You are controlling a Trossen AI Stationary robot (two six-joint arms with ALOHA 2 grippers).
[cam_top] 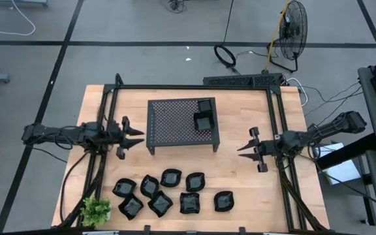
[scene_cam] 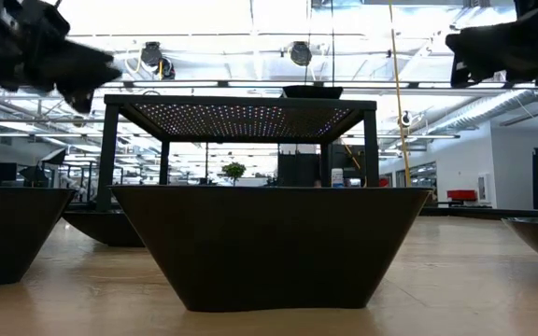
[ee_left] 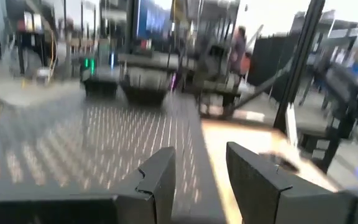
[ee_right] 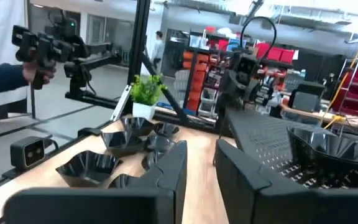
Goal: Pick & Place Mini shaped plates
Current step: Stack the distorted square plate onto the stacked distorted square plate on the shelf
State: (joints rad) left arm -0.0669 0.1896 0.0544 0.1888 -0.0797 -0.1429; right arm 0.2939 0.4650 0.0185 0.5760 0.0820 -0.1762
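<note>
Mini shaped plates (cam_top: 204, 114) sit side by side on the rack (cam_top: 175, 121); both arms' fingers part-open, empty.

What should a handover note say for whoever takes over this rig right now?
Left gripper: jaws apart, empty, above the table just left of the rack.
Right gripper: jaws apart, empty, above the table right of the rack.
Done: two square plates sit on the rack's right end.
Left: eight plates lie in a cluster at the front of the table, beside the plant.
A person stands beyond the table in the right wrist view.
</note>
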